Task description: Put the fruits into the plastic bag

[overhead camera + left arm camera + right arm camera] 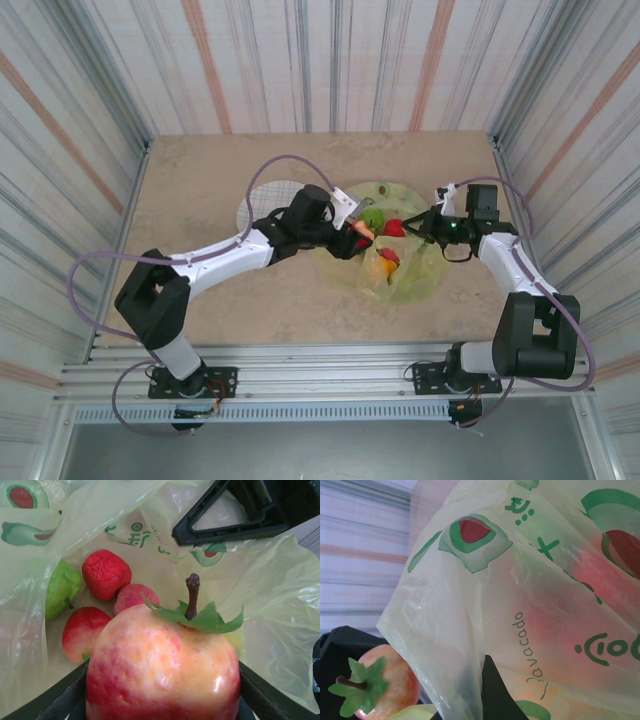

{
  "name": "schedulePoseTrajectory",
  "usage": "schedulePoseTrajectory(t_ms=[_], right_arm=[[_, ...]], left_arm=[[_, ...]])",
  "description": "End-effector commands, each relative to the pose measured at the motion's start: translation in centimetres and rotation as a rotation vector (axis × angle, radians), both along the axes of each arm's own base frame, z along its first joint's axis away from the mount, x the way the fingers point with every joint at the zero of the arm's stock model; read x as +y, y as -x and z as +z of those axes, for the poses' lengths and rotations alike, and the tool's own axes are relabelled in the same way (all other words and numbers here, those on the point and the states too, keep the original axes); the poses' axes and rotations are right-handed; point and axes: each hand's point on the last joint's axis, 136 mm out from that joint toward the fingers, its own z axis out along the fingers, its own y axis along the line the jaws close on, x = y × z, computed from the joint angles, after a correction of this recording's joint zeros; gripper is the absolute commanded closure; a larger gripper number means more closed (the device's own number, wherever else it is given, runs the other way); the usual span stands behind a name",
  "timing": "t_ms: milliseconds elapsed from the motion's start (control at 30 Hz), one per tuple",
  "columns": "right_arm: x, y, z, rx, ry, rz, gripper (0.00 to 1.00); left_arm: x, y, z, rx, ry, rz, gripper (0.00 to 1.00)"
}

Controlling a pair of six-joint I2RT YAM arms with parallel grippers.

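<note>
My left gripper (356, 233) is shut on a pink-yellow peach (162, 670) with a brown stem and a green leaf, and holds it over the mouth of the plastic bag (415, 275). Below it, inside the bag (280, 595), lie a red strawberry (106, 574), a paler pink-red fruit (134, 597), a red apple (82, 630) and a green pear (61, 587). My right gripper (428, 223) is shut on the bag's rim and lifts the film; its black finger (496, 695) shows under the film (540, 595). The peach (387, 687) also sits at the lower left of the right wrist view.
A round white plaid-lined plate (262, 199) lies left of the bag, partly under the left arm. Striped walls close in the table on three sides. The right gripper's black frame (235, 515) hangs to the right of the peach.
</note>
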Motion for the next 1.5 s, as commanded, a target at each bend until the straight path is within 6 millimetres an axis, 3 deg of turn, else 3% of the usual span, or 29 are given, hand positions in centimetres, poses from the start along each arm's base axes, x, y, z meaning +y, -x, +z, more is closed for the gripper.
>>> schedulePoseTrajectory(t_ms=[0,433,833,1133,1200,1467], right_arm=[[-0.2,-0.1,-0.6,0.0,0.013,0.007,1.0],[-0.1,0.2,-0.8,0.004,0.015,0.009,1.0],[0.7,-0.4,1.5,-0.04,-0.054,0.004,1.0],[1.7,-0.3,1.3,-0.035,-0.053,0.022,1.0],[1.8,-0.3,1.4,-0.038,-0.056,0.022,1.0],[1.7,-0.5,1.2,-0.034,-0.061,0.018,1.0]], left_arm=[[0.8,-0.5,-1.2,0.014,-0.024,0.033,0.45],[2.5,-2.1,-4.3,0.094,-0.048,0.124,0.44],[-1.1,-1.0,-6.2,-0.078,-0.243,-0.004,0.41],[-4.0,-4.2,-5.6,-0.104,-0.223,0.034,0.37],[-4.2,-5.4,-5.8,-0.104,-0.232,0.078,0.34],[-4.9,-9.3,-6.7,-0.034,-0.146,0.226,0.37]])
